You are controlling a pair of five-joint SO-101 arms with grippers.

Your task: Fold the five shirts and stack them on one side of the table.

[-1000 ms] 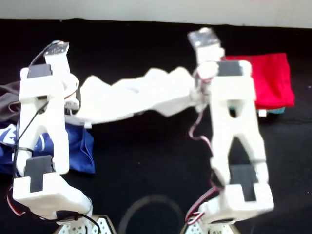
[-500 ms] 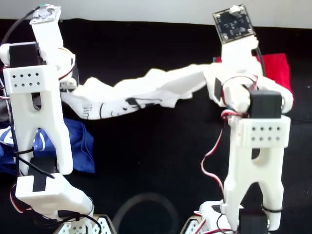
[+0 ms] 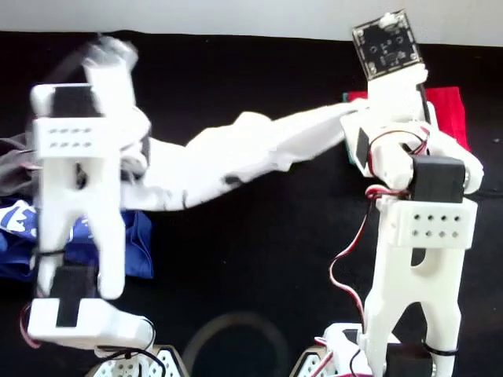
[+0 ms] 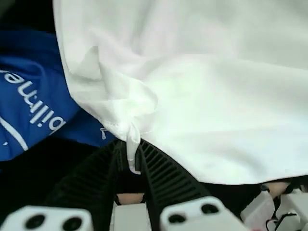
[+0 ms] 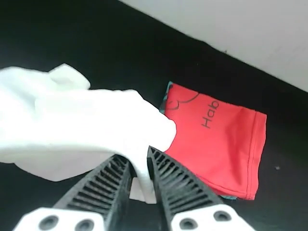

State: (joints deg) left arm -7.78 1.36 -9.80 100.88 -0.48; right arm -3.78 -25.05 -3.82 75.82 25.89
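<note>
A white shirt (image 3: 244, 153) hangs stretched in the air between the two arms. My left gripper (image 4: 131, 149) is shut on one bunched corner of the white shirt (image 4: 192, 86), above a blue shirt (image 4: 29, 106). My right gripper (image 5: 139, 166) is shut on the other end of the white shirt (image 5: 82, 125). A folded red shirt (image 5: 216, 139) lies flat beyond it, over a teal one whose edge peeks out. In the high view the red shirt (image 3: 452, 110) lies at the far right, the blue shirt (image 3: 20, 236) crumpled at the left.
A dark grey garment (image 3: 16, 161) lies at the left edge behind the blue shirt. The black table (image 3: 259, 259) has free room in the middle and front. A pale wall (image 3: 236, 14) runs along the far edge.
Both arms have risen and drawn the white shirt off the table, pulling it taut between them. The left arm has shifted right and is blurred with motion.
</note>
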